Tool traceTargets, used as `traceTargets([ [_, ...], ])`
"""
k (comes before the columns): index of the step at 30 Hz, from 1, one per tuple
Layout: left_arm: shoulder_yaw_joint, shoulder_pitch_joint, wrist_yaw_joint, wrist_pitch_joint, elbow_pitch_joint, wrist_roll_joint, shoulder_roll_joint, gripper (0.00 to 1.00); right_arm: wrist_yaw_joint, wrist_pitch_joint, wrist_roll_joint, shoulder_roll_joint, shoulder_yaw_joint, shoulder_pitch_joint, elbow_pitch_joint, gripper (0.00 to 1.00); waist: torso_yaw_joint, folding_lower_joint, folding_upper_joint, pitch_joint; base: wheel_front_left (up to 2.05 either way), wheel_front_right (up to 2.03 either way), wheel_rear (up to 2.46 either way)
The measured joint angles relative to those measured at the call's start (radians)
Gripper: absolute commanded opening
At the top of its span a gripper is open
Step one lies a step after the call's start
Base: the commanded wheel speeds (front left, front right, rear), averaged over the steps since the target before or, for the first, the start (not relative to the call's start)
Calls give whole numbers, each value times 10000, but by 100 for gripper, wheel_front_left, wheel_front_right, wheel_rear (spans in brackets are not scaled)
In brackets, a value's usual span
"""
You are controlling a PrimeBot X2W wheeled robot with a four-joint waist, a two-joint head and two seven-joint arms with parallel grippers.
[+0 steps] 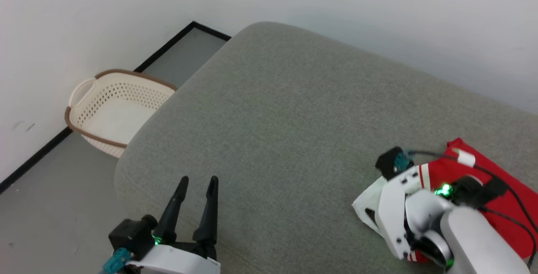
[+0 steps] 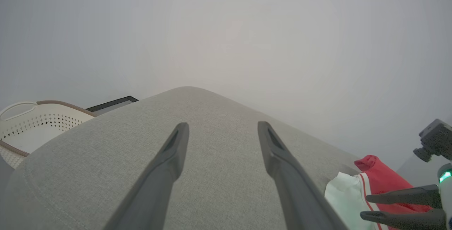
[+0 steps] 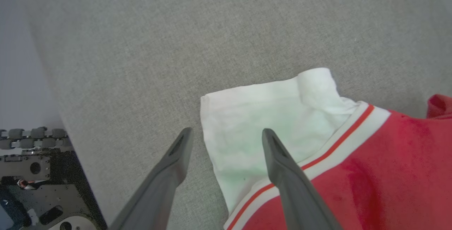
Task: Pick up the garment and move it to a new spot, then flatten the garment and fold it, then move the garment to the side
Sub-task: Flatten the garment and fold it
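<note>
- While the garment (image 3: 381,173) lies on the grey upholstered seat (image 1: 273,118) at its near right, the right end effector (image 3: 226,133) hangs over it with its two fingers apart and nothing between them.
- In the right wrist view one finger stands over the white sleeve end (image 3: 254,124) and the other over bare seat fabric, so the pair straddles the sleeve's left edge. That stance would suit a pinch on the hem, but the hand has no hold on it. Nor do the fingertips touch the cloth.
- From the head view the red body of the shirt reads as a compact, straight-edged shape close to the seat's right edge. Only the striped sleeve end spills left of it. That neat outline suggests a folded shirt set to the side, though the arm hides much of it.
- At the near left, well apart from the shirt, the left end effector (image 1: 199,179) is also spread wide and empty, pointing away over open seat. This likely keeps it clear of the right arm's work.
- Most of the seat is bare, which leaves room for spreading the cloth if more flattening is needed.
- A cream perforated basket (image 1: 138,73) sits on the floor at the far left by the wall, away from both arms and apparently not involved.
</note>
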Motion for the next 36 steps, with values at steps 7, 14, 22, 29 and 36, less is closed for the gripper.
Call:
traceTargets([
  [7, 313, -45, 0, 0, -61, 44, -211, 100, 0, 759, -226, 297, 395, -1309, 1490, 100, 192, 0, 0, 422, 0, 0, 0],
  [14, 593, -49, 0, 0, 46, -21, -316, 100, 0, 1003, -134, 445, 761, -1817, 2581, 0, 258, 0, 0, 506, 0, 0, 0],
  [22, 890, -17, 0, 0, 146, -134, -339, 100, 0, 719, 119, 326, 918, -2013, 2987, 0, 203, 0, 0, 368, 0, 0, 0],
  [29, 903, 60, 0, 0, 203, -201, -343, 100, 0, -207, 265, 453, 658, -2228, 3076, 0, 152, 0, 0, 230, 0, 0, 0],
  [36, 865, 77, 0, 0, 299, -100, -345, 100, 0, -1009, 560, 527, 21, -2263, 2913, 0, 49, 0, 0, -6, 0, 0, 0],
])
